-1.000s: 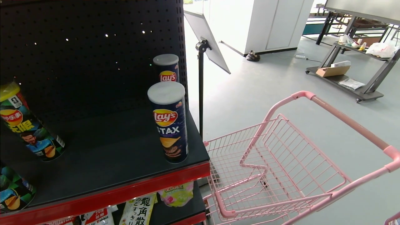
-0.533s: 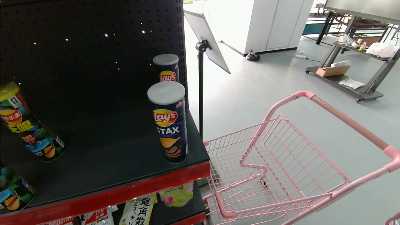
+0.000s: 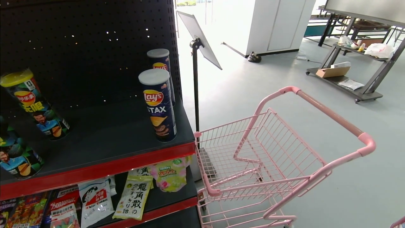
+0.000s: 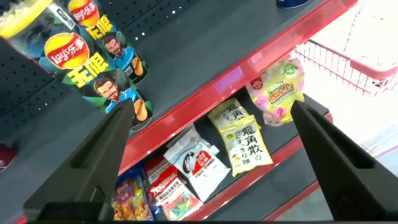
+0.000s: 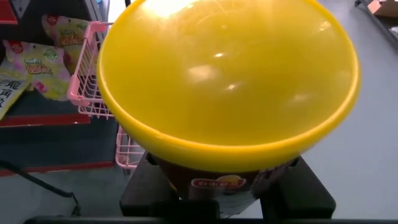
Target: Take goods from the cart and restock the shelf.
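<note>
Your head camera has moved back; the shelf and cart stand unmoved. Your right tool pinches a yellow-lidded can near the cart, not yet shelved; your left tool hangs spread, empty, facing the shelf.

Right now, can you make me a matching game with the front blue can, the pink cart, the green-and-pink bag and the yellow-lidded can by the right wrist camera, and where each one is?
Things
1. front blue can
2. pink cart
3. green-and-pink bag
4. yellow-lidded can

Places
A. held in the right gripper
B. lying on the lower shelf
C. standing at the front edge of the upper shelf
D. standing on the floor beside the shelves

Pairs: 1-C, 2-D, 3-B, 4-A
</note>
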